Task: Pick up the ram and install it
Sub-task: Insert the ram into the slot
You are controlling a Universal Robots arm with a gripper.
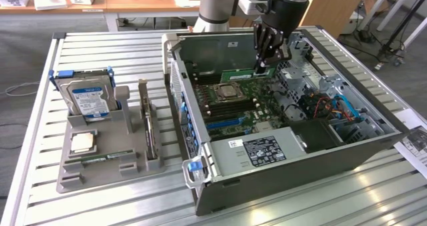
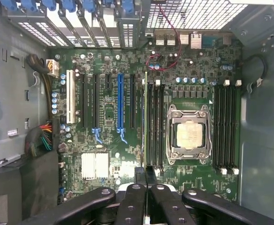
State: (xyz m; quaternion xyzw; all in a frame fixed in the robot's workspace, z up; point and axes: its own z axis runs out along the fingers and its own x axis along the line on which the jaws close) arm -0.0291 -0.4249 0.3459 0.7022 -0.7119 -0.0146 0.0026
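The tool was clamped narrow on one end of the ram. The stick looked long, thin and green, turned on edge, low over the memory slots right under the tool. Couldn't tell if it was seated. The processor socket sat just beside it on the motherboard, inside the open computer case on the table.

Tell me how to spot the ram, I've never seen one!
Look inside the big open computer case on the slatted metal table. Next to the square silver processor, the black claw pinches the ram, a long thin board. The slots beside it are black; the ram is green and stands on edge.
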